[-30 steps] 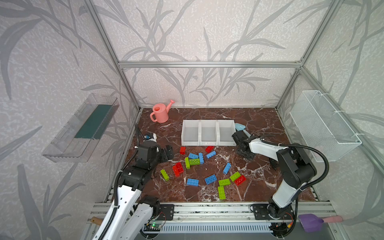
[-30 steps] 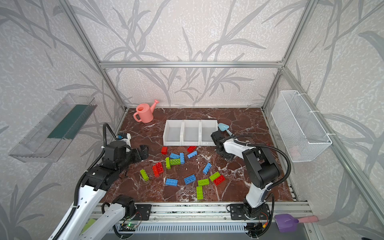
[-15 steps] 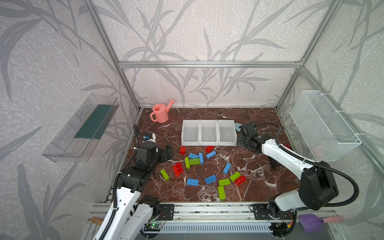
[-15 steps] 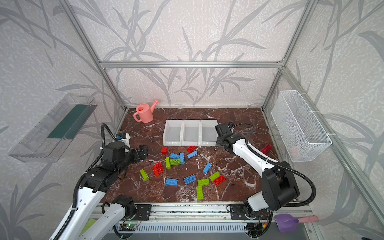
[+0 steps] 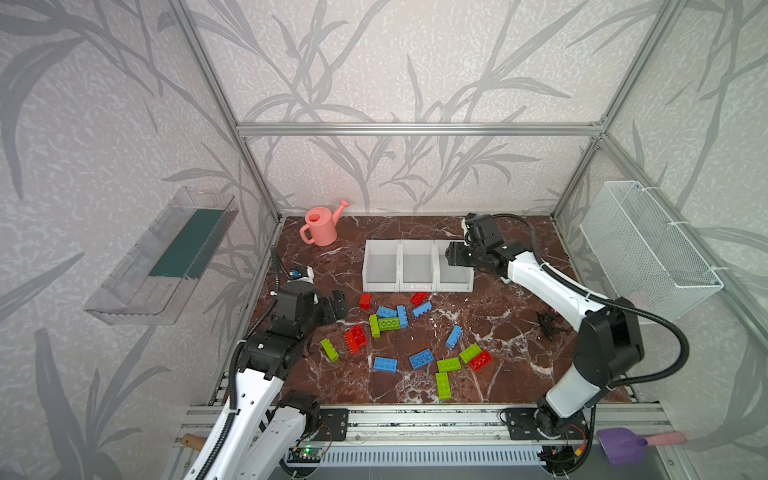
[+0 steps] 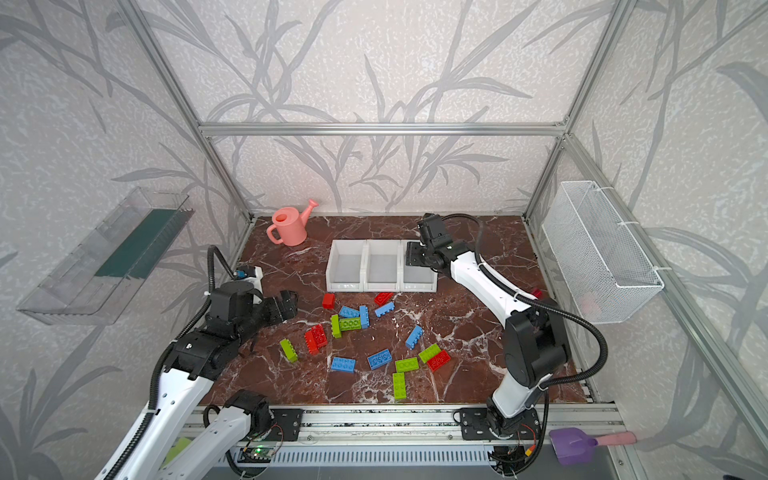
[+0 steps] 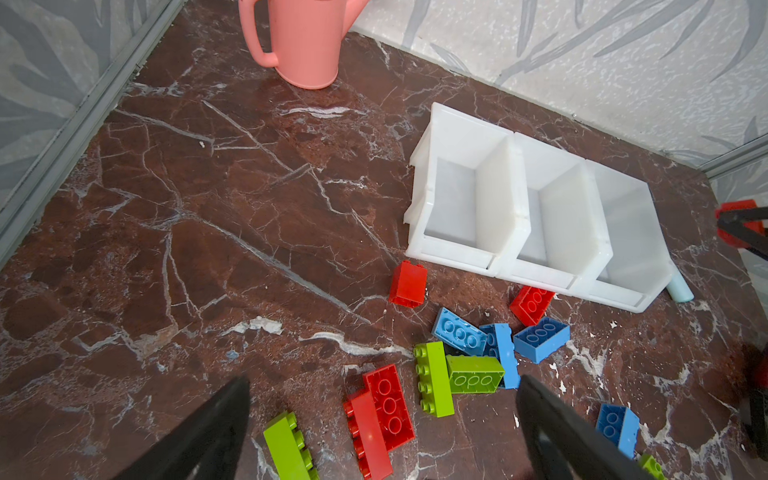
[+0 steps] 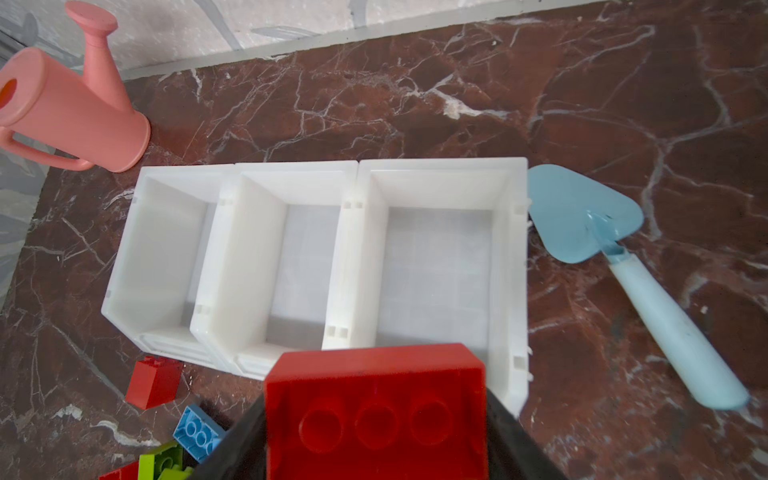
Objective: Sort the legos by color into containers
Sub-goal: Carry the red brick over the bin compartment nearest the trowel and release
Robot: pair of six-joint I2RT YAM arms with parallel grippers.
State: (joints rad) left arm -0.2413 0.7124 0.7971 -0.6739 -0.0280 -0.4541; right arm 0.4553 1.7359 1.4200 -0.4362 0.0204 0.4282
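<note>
In both top views your right gripper (image 5: 452,256) hangs over the rightmost of the bins (image 5: 417,286), its load hidden from you. Your left gripper (image 5: 335,308) gapes wide, empty, beside the loose legos (image 5: 388,323).

Left wrist: all three bins lie bare, and a red thing (image 7: 739,206) is cut off at the edge.

Right wrist: the jaws pinch a red brick (image 8: 374,407) above that bin's front lip. The fingers (image 8: 237,444) run out of frame.

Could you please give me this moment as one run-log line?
right gripper: shut on red lego, over right-end container | left gripper: open, near loose legos | containers: all three empty
</note>
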